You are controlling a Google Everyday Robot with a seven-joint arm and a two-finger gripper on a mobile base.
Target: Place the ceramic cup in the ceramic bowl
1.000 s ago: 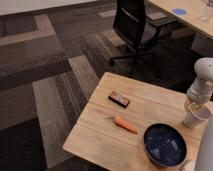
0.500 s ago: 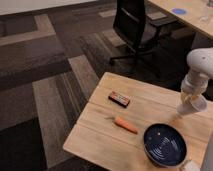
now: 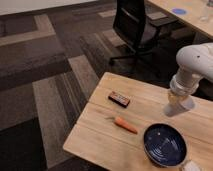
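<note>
The ceramic bowl (image 3: pixel 165 145), wide, shallow and dark navy blue, sits on the wooden table (image 3: pixel 100 131) near its front right. My white arm comes in from the right. Its gripper (image 3: pixel 177 104) hangs above the table, behind the bowl and a little to its right. It is shut on the ceramic cup (image 3: pixel 176 107), a small white tapered cup held clear of the table top, tilted. The cup is higher in the picture than the bowl's far rim and not over its middle.
An orange carrot (image 3: pixel 126 125) lies left of the bowl. A small dark box (image 3: pixel 119 99) lies behind the carrot. A greyish-white object (image 3: pixel 193 166) sits at the bottom right edge. A black office chair (image 3: pixel 136 25) and a second table (image 3: pixel 192 15) stand beyond.
The gripper with the cup has moved left and a little toward the bowl. The bowl, carrot and box have not moved on the table.
</note>
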